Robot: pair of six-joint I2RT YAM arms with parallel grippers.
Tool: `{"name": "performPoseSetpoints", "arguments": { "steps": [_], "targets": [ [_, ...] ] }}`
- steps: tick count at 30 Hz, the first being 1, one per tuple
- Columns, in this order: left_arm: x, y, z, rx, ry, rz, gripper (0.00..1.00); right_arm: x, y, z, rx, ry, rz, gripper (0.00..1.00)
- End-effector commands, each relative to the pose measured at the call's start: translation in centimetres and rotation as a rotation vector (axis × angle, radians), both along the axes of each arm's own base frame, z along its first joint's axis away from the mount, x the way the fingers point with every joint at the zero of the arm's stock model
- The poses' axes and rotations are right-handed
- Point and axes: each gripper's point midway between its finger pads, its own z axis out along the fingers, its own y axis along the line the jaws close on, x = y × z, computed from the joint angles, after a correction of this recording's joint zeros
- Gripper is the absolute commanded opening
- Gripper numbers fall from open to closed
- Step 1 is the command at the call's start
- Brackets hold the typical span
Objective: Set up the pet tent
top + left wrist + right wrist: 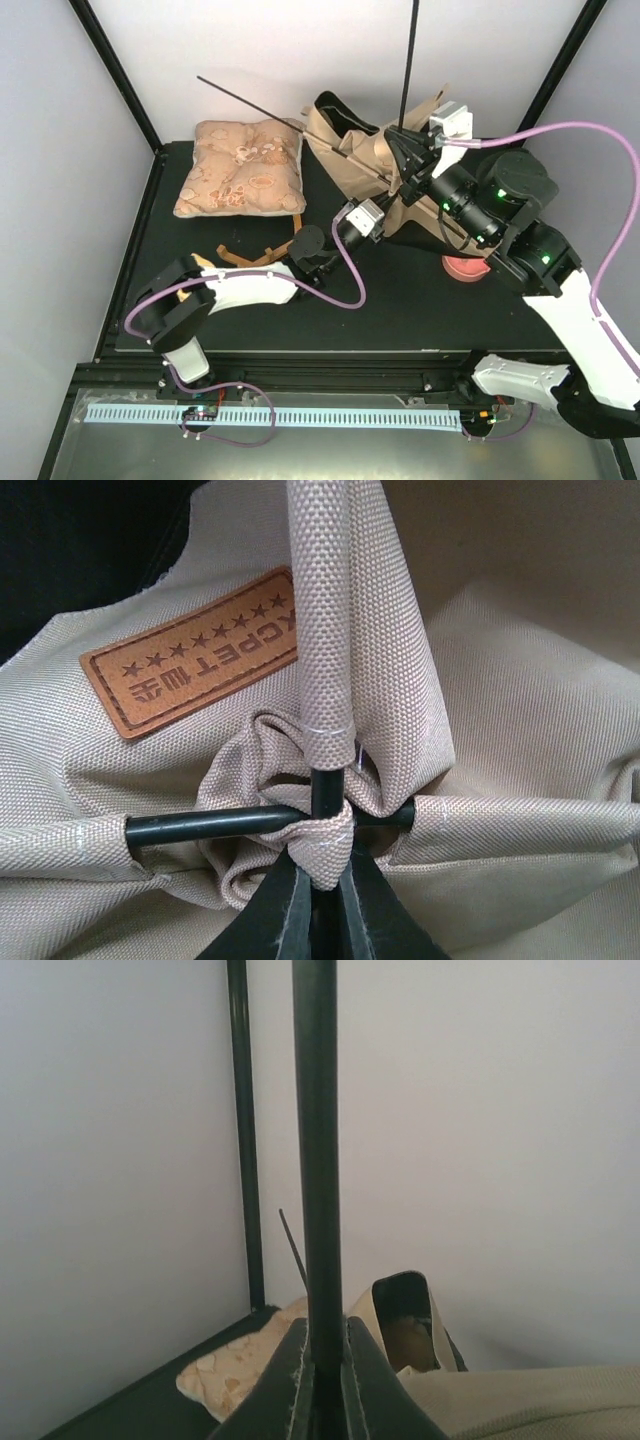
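Pet tent [350, 140] is not up yet. It is held up in the air as a crumpled tan bundle with the black lining showing, over the back of the black surface [400, 310], centre-right, just right of the floral cushion [240, 168], which is not part of the job. Right end effector [320, 1360] is closed on the upright pole [318, 1160]. Its wrist view shows both fingers pinched around the pole, which runs straight up out of frame. From above, that pole rises from the top of the bundle, so I'd say it is held vertical to raise the apex and keep it from flopping. Left end effector [320, 880] is also closed, down in the fabric where two poles cross. It pinches the small tan fold wrapped at the crossing, and likely the pole end inside it, though that is hard to be sure of. The vertical fabric sleeve [320, 610] ends just above the fingers and the cross pole [220, 825] runs sideways through the bunched canvas. The brown leather label [190, 655] is just up-left of the crossing. My read is that the left side anchors the joint while the right side positions the pole. Another thin pole [260, 100] sticks out up-left over the cushion, loose at its far end. The canvas is bunched and slack, so this looks early-to-mid task. The poles need spreading and the fabric pulling taut. The risk is a pole slipping from its sleeve or the joint twisting. A pinkish round thing [465, 268] sits partly hidden under the right arm, and I can't tell what it is.
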Motion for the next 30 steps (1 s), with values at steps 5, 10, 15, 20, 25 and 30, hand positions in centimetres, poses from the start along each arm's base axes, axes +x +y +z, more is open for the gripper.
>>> {"name": "performPoseSetpoints", "arguments": {
  "steps": [5, 10, 15, 20, 25, 30],
  "targets": [
    [-1.2, 5.3, 1.9, -0.248, -0.092, 0.092, 0.01, -0.6, 3.8, -13.7, -0.136, 0.335, 0.238, 0.01],
    [-2.5, 5.8, -1.7, -0.161, -0.02, 0.079, 0.02, -1.5, 3.4, -15.3, -0.117, 0.385, 0.258, 0.01],
    [-3.2, 5.7, -5.8, -0.063, 0.104, 0.067, 0.02, -1.7, 3.9, -18.8, -0.13, 0.467, 0.298, 0.01],
    [-3.0, 6.9, -9.2, -0.043, 0.253, 0.101, 0.02, -2.8, 4.5, -21.0, -0.089, 0.485, 0.376, 0.01],
    [-3.0, 7.4, -11.7, 0.011, 0.411, 0.098, 0.08, -4.1, 5.3, -22.7, -0.096, 0.505, 0.472, 0.01],
    [-3.5, 8.7, -15.3, 0.082, 0.622, 0.119, 0.13, -4.5, 5.3, -24.9, -0.104, 0.517, 0.49, 0.01]
  ]
}}
